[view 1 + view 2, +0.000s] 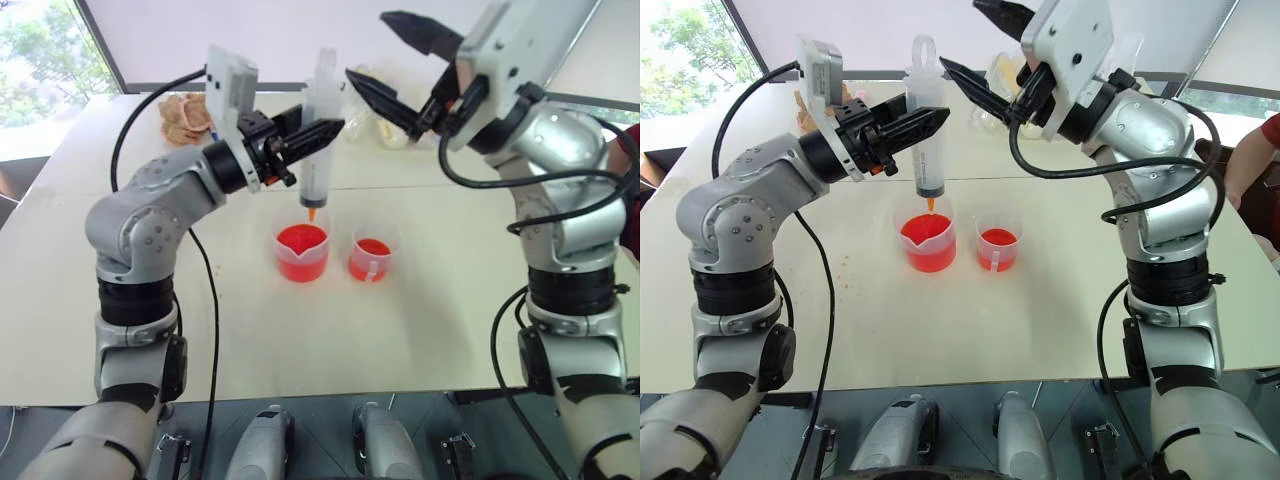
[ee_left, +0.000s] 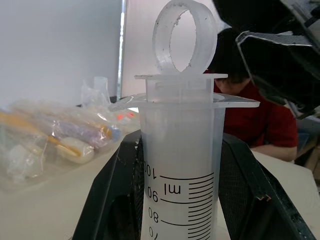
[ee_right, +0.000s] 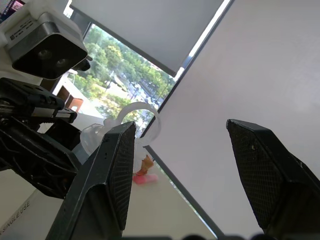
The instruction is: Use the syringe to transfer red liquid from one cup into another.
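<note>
Left gripper (image 1: 325, 130) clamped on the barrel of the syringe (image 1: 318, 150), holding it upright, orange tip down, ring-topped plunger pushed fully in above the fingers. Directly under that grip, the tip hangs just above the larger spouted cup (image 1: 301, 252), which holds red liquid (image 1: 300, 240). Beside it, on the side away from the left arm, stands the smaller cup (image 1: 372, 258), also part-filled with red. Both sit on the pale table (image 1: 300, 340). Right gripper (image 1: 392, 65) spread wide, empty, raised beside the plunger ring, not touching. Plastic-wrapped packets (image 2: 55, 140) lie beyond the left gripper.
</note>
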